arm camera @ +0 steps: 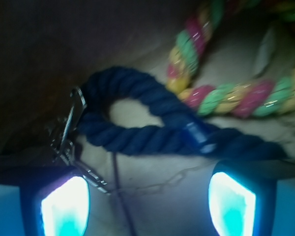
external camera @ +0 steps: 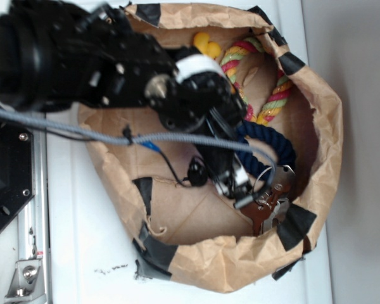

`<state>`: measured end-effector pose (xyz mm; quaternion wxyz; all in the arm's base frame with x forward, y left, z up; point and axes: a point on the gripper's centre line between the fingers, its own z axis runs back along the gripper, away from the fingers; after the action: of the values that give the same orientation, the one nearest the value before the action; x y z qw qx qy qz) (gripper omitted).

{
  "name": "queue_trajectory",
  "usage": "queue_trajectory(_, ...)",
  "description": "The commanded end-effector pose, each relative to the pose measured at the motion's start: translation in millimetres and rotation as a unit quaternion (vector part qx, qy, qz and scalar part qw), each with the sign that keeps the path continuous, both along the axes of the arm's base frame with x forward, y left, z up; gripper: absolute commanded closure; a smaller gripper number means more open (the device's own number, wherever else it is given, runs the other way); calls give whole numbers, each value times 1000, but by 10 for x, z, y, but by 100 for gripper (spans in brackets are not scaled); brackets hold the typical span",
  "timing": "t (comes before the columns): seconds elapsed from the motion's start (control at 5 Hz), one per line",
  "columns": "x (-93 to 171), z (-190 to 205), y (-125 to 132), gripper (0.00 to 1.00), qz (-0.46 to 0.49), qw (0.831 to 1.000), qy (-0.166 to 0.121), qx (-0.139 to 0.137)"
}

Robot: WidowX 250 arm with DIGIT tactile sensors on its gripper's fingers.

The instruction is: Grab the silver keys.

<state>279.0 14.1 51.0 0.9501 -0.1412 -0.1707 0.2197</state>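
The silver keys (external camera: 270, 201) lie at the front right corner inside a brown paper bag (external camera: 196, 259): a silver-grey key, a copper-brown key and a thin wire ring. My gripper (external camera: 238, 192) reaches into the bag, its tips just left of the keys. In the wrist view the gripper (arm camera: 148, 206) is open and empty. The keys (arm camera: 69, 129) lie beside and above the left finger (arm camera: 64, 206), outside the gap. The right finger (arm camera: 233, 204) is far to the right. A dark blue rope (arm camera: 137, 125) curls just beyond the fingers, touching the keys.
A red, green and yellow braided rope (external camera: 266, 82) lies at the back of the bag and also shows in the wrist view (arm camera: 226, 96). A yellow toy (external camera: 208, 44) sits by it. The dark blue rope (external camera: 275, 142) lies beside the keys. A grey cable (external camera: 82, 132) crosses the arm. The bag walls stand close on the right.
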Motion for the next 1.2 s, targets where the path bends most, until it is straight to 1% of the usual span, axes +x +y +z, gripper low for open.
queue_trajectory(0.0, 256, 67, -156, 0, -19, 999, -30, -2)
queue_trajectory(0.6, 385, 93, -202, 0, -7, 999, -38, -5)
queue_trajectory(0.8, 409, 120, -192, 0, -3, 999, -40, -11)
queue_trajectory(1.0, 382, 105, -237, 0, -6, 999, -44, -13)
